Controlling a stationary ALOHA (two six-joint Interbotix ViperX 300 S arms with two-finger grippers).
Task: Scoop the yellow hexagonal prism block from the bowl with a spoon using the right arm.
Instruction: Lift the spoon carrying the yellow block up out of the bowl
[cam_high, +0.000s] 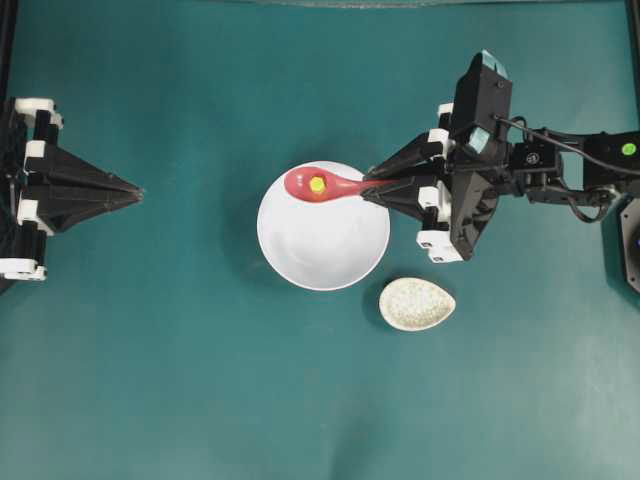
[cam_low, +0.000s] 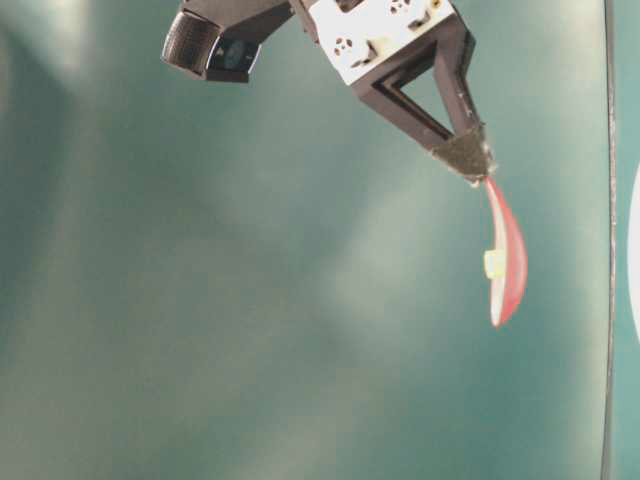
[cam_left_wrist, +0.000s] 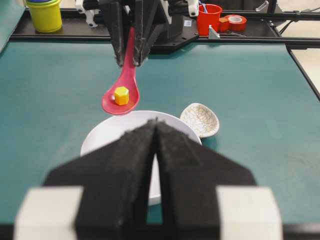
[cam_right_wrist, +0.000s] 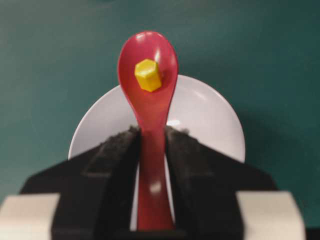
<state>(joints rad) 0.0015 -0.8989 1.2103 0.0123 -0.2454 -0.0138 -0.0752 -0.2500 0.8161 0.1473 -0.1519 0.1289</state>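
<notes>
My right gripper (cam_high: 368, 190) is shut on the handle of the pink-red spoon (cam_high: 330, 186), holding it level above the far rim of the white bowl (cam_high: 330, 255). The yellow hexagonal prism block (cam_high: 317, 184) rests in the spoon's scoop. In the right wrist view the spoon (cam_right_wrist: 150, 100) runs out from between the jaws of the gripper (cam_right_wrist: 151, 132), with the block (cam_right_wrist: 148, 75) in the scoop and the bowl (cam_right_wrist: 210, 120) below. The left wrist view shows the spoon (cam_left_wrist: 122, 92), the block (cam_left_wrist: 121, 95) and the bowl (cam_left_wrist: 100, 137). My left gripper (cam_high: 136, 190) sits shut at the left, far from the bowl.
A small speckled beige spoon rest (cam_high: 416, 304) lies on the teal mat just right of the bowl's near side. At the table's right edge stand a yellow cup (cam_left_wrist: 45, 15), a red cup (cam_left_wrist: 208, 17) and a red tape roll (cam_left_wrist: 234, 22).
</notes>
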